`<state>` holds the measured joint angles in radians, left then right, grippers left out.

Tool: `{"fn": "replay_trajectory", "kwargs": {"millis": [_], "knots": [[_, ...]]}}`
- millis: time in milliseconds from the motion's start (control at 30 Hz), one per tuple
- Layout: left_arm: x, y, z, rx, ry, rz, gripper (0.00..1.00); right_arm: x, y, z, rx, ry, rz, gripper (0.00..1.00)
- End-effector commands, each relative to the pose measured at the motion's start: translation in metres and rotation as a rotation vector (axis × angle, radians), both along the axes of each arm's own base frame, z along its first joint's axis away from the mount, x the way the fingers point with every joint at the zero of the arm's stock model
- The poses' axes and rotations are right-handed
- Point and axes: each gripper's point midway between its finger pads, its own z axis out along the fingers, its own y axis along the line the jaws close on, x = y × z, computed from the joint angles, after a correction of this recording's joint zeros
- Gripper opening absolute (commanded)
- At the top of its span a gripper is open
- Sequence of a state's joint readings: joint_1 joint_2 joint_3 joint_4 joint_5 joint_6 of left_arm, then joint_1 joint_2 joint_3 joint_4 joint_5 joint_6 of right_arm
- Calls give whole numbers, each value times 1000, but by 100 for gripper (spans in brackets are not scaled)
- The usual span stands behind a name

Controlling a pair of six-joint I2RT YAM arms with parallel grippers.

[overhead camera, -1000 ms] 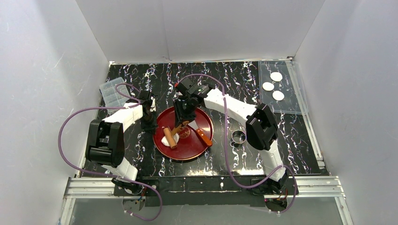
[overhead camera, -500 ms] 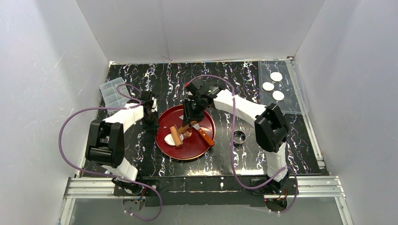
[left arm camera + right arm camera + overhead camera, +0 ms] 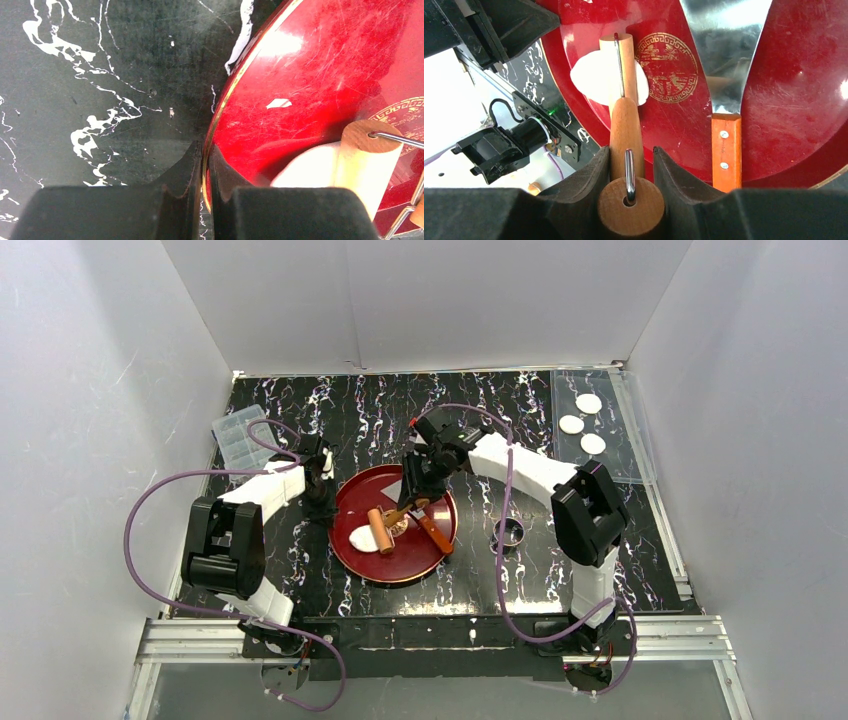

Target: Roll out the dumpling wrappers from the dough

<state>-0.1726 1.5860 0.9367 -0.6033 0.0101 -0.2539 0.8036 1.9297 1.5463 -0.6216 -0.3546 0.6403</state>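
The dough [image 3: 360,538] is a flattened white oval on the left of the red plate [image 3: 428,554]. A wooden roller [image 3: 380,530] lies across the dough's right edge. My right gripper [image 3: 409,503] is shut on the roller's handle [image 3: 626,131], and the roller head [image 3: 616,62] rests over the dough [image 3: 585,80]. At the plate's left edge my left gripper [image 3: 322,504] is shut on the rim [image 3: 227,97], with its fingertips [image 3: 191,159] either side of the gold edge. Three round dumpling wrappers [image 3: 571,424] lie at the back right.
A spatula [image 3: 434,531] with an orange handle [image 3: 725,150] lies on the plate right of the roller. A small metal ring [image 3: 508,533] stands on the table right of the plate. The wrappers sit on a clear sheet [image 3: 622,465]. A clear plastic box [image 3: 240,437] lies at the back left.
My right arm has drawn the roller to the right across the dough, uncovering more of its left side. The left gripper has kept its hold on the plate's rim.
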Motion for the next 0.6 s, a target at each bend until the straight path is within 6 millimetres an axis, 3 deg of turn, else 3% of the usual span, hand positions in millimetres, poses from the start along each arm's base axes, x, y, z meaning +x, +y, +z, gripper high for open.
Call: {"fn": "replay_trajectory", "kwargs": {"millis": [0,167,233,300,467,567], "knots": [[13,4,18,25,-86,-1,0,-12,-37,-50,-246,23,7,1],[12,5,18,28,-85,0,0,-19,12,-36,-173,15,77,1],[12,5,18,29,-87,0,0,-21,16,-36,-157,36,85,1],[12,5,19,29,-92,-1,0,-16,2,-42,-184,41,66,1],[12,5,20,25,-98,-1,0,1,-61,-56,-284,23,-21,1],[13,4,19,23,-95,-2,0,1,-70,-56,-312,12,-14,1]]}}
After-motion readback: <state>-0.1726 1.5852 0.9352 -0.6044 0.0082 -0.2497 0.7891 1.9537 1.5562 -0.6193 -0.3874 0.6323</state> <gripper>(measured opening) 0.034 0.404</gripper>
